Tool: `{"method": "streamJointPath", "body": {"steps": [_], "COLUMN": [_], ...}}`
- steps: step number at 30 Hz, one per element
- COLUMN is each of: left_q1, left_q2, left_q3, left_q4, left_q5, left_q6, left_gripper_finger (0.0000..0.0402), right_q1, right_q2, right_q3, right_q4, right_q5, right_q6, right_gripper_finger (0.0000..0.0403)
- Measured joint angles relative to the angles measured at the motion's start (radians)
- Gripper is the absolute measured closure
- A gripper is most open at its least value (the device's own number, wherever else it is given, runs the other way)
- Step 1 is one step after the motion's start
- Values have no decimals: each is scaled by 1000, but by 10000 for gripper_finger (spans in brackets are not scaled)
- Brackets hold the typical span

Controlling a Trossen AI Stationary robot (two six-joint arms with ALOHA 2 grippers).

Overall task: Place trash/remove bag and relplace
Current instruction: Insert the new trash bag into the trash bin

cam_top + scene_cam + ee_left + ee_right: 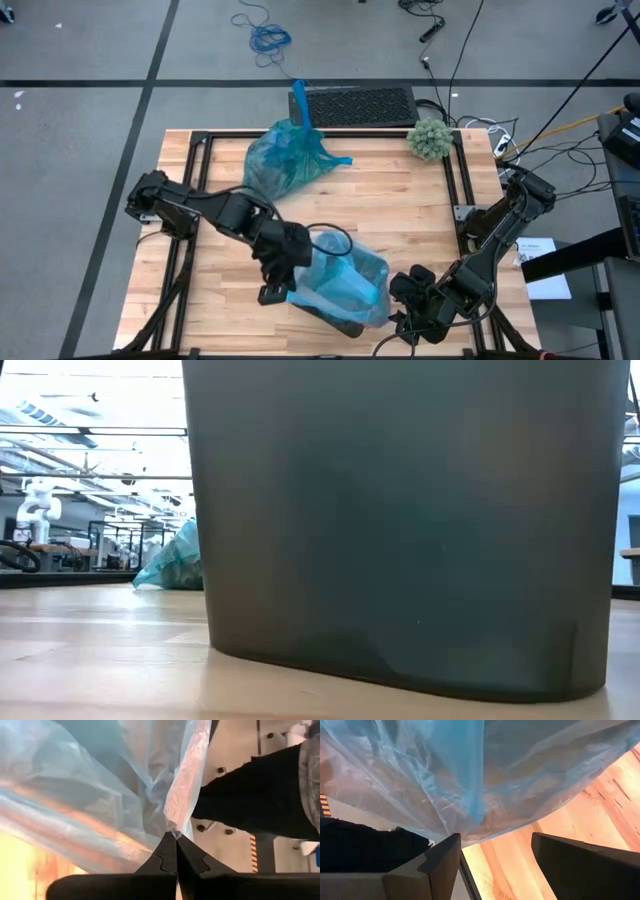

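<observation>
A dark bin point(400, 530) stands near the table's front edge, and a light blue bag point(345, 275) is draped over its top. My left gripper point(283, 290) is at the bag's left side, shut on its film point(175, 840). My right gripper point(410, 292) stands open at the bin's right side, with film hanging just past its fingertips point(495, 852). A full, knotted blue bag point(285, 155) lies on the table at the far middle. A brownish tint shows through its film; no loose trash is in view. My left gripper pinches a gathered strip of the bag's film point(175, 827) between its two fingertips, at the bag's left side. The fingers come from the table's left, slanting down. The strip runs away from the tips toward the bin, lightly drawn; whether it is one layer or several does not show. My right gripper: I cannot tell whether a finger point(451, 845) brushes the film.
A fuzzy grey-green ball point(430, 138) sits at the far right corner. A dark keyboard-like mat point(355, 105) lies past the far edge. Black rails point(195, 170) run along the table's sides. Bare wood lies between the two bags.
</observation>
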Motion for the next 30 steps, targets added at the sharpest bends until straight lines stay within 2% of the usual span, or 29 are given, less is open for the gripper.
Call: {"method": "streamJointPath", "body": {"steps": [10, 16, 30], "left_q1": [-66, -136, -306], "left_q2": [-21, -30, -23], "left_q3": [0, 0, 0], "left_q4": [2, 52, 99], "left_q5": [-19, -45, -265], "left_q6": [-114, -181, -365], "left_gripper_finger": [401, 401, 402], "right_q1": [0, 0, 9], "right_q2": [0, 0, 0], "right_q3": [0, 0, 0], "right_q4": [24, 102, 408], "right_q5": [0, 0, -1], "right_q6": [-3, -56, -212], "right_gripper_finger": [165, 165, 165]}}
